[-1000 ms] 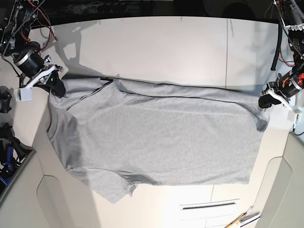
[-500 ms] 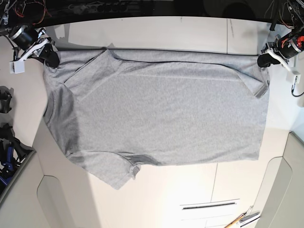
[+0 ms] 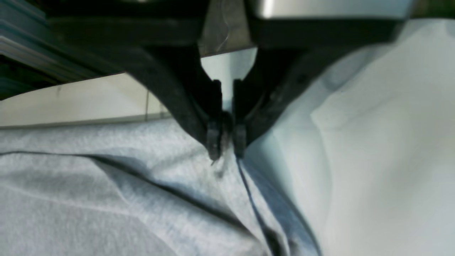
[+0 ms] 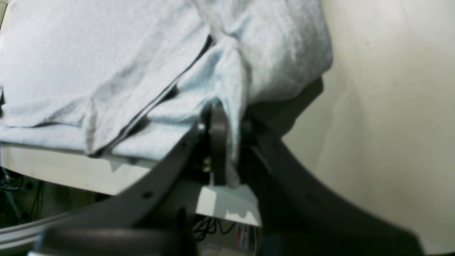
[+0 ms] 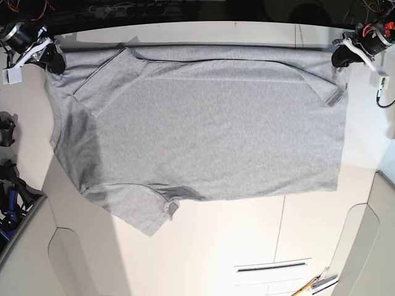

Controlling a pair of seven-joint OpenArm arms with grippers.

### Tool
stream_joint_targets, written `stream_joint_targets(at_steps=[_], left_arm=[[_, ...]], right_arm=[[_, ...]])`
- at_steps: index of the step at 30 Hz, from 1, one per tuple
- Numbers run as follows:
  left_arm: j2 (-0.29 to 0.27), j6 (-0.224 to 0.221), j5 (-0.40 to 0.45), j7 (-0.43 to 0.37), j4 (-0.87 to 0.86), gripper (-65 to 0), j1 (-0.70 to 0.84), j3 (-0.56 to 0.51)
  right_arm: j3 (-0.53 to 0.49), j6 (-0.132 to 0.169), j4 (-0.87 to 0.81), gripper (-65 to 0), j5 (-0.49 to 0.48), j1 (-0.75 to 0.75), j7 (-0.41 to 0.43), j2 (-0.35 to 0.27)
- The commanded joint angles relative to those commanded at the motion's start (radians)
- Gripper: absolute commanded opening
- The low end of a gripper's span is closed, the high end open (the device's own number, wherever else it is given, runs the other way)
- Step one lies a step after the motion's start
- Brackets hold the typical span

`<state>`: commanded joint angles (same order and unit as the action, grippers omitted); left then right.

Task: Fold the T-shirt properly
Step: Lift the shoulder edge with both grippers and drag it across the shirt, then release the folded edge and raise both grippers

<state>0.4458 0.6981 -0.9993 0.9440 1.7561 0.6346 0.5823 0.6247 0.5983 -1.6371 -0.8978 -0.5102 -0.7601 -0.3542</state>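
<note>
The T-shirt (image 5: pixel 203 129) lies spread wide on the white table (image 5: pixel 247 246), plain light grey side up, with one sleeve pointing to the front left. Its far edge is stretched between my two grippers. My right gripper (image 5: pixel 52 61) is shut on the far left corner of the cloth, and the right wrist view shows the grey fabric (image 4: pixel 89 53) pinched between the right gripper (image 4: pixel 227 117) fingers. My left gripper (image 5: pixel 339 58) is shut on the far right corner; in the left wrist view the left gripper (image 3: pixel 224 142) nips a fold of the T-shirt (image 3: pixel 89 199).
Pens or tools (image 5: pixel 315 285) lie at the front right corner beside a narrow slot (image 5: pixel 271 266). Dark gear (image 5: pixel 9 185) sits off the table's left edge. Cables and a dark gap run along the table's far edge (image 5: pixel 185 15).
Both grippers have travelled toward the table's far edge, carrying the shirt's held edge with them. The whole shirt has slid back and now lies flatter.
</note>
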Motion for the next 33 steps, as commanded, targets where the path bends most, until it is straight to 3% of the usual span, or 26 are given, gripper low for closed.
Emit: stream_joint_targets(at_steps=[2,3,4,6,8,16,19,21,24,27,29,33], left_arm=[[-0.015,0.0,0.0,0.003,0.0,-63.1,0.0,0.0],[-0.017,0.0,0.0,0.008,0.0,-56.9,0.0,0.0],[-0.016,0.0,0.0,0.023,0.0,-49.9,0.0,0.0],[-0.016,0.0,-0.016,0.05,0.0,-39.0,0.0,0.0],[-0.016,0.0,-0.045,0.063,0.0,-37.7,0.0,0.007],[-0.016,0.0,-0.168,0.063,0.0,-37.7,-0.001,0.233],[-0.013,0.0,-0.166,0.059,0.0,-37.7,-0.021,0.257],[-0.013,0.0,-0.159,0.059,0.0,-36.7,-0.052,0.254],[-0.01,0.0,-0.132,0.055,-0.002,-29.9,-0.108,0.254],[-0.007,0.0,-0.121,0.04,-0.003,-29.8,-0.154,0.254],[-0.004,0.0,-0.08,0.014,-0.004,-29.8,-0.191,0.248],[0.024,0.0,0.033,-0.055,-0.008,-29.7,-0.273,0.201]], right_arm=[[0.0,0.0,0.0,-65.0,0.001,0.0,0.0,0.0],[0.0,0.0,0.0,-65.0,0.003,0.0,0.0,0.0],[0.0,0.0,0.0,-61.0,0.004,0.0,0.002,0.0],[0.002,-0.002,0.0,-44.6,0.015,0.0,0.002,0.0],[0.013,-0.011,0.0,-36.7,0.027,0.003,0.013,0.0],[0.172,-0.019,0.0,-36.6,0.024,0.082,0.043,0.0],[0.18,-0.019,0.002,-36.6,0.046,0.164,0.053,0.0],[0.17,-0.019,0.009,-36.6,0.082,0.232,0.076,0.0],[0.142,-0.028,0.024,-36.6,0.141,0.336,0.124,0.0],[0.082,-0.039,0.058,-36.5,0.2,0.444,0.136,0.0],[0.03,-0.038,0.119,-36.5,0.243,0.524,0.142,0.0],[-0.073,-0.039,0.339,-35.9,0.361,0.69,0.238,-0.001]])
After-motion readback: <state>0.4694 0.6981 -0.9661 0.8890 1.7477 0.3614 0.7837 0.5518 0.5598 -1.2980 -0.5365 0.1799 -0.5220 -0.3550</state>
